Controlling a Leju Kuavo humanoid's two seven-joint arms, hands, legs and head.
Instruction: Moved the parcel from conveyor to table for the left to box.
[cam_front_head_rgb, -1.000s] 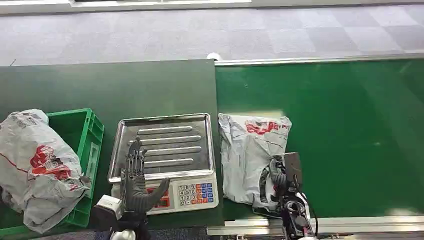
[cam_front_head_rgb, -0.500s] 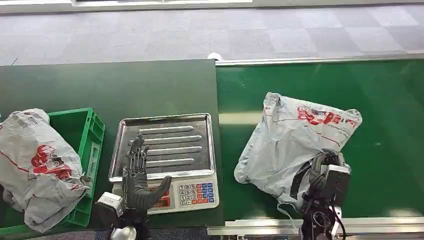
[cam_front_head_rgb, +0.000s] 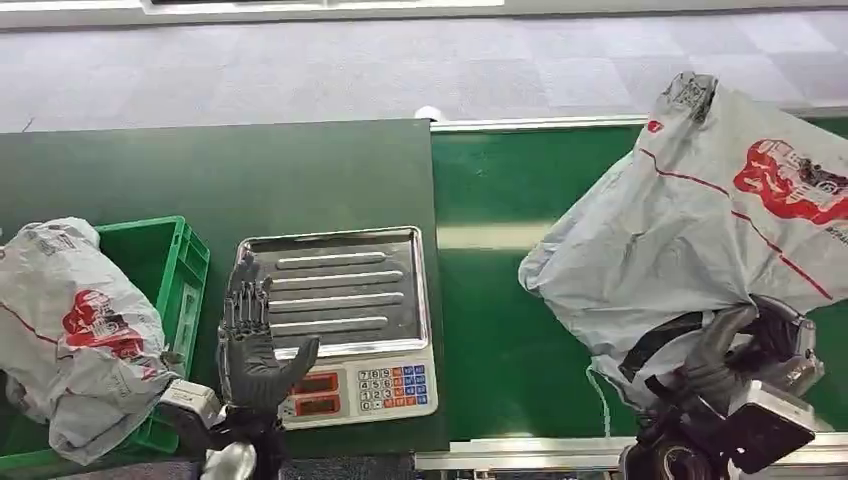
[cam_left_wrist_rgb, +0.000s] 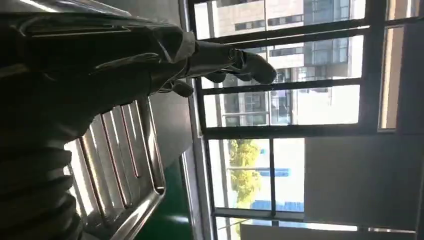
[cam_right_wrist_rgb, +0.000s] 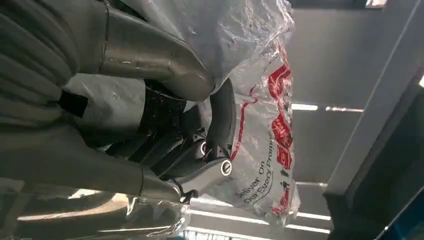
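Up above the green conveyor belt (cam_front_head_rgb: 500, 330), the right hand (cam_front_head_rgb: 735, 350) holds a large grey plastic mailer parcel with red printing (cam_front_head_rgb: 710, 220) lifted clear of the belt surface. Its dark fingers (cam_front_head_rgb: 712, 345) are curled tight into the lower edge of the bag, and the parcel fans upward and outward from that grip, its top corner reaching past the far rail of the conveyor in the head view. From the right wrist camera the same parcel (cam_right_wrist_rgb: 250, 75) drapes over the hand (cam_right_wrist_rgb: 165, 140), with the thick grey thumb (cam_right_wrist_rgb: 150, 55) pressed against the crinkled plastic and the darker fingers wrapped into it.

Meanwhile the left hand (cam_front_head_rgb: 250, 350) hovers over the near left corner of a silver ribbed metal weighing tray (cam_front_head_rgb: 340, 290), fingers (cam_front_head_rgb: 243, 300) extended and spread apart, thumb out to the side, holding nothing. In the left wrist view those fingers (cam_left_wrist_rgb: 240, 62) stretch out straight above the tray (cam_left_wrist_rgb: 125, 160).

That tray sits on a white electronic scale with a coloured keypad and red display (cam_front_head_rgb: 375, 387), which rests on the dark green table (cam_front_head_rgb: 220, 180) just beside the conveyor. At the table's left end stands a green plastic crate (cam_front_head_rgb: 170, 270), and a second grey mailer bag with a red logo (cam_front_head_rgb: 70, 330) lies partly in it, bulging over its near and left sides.
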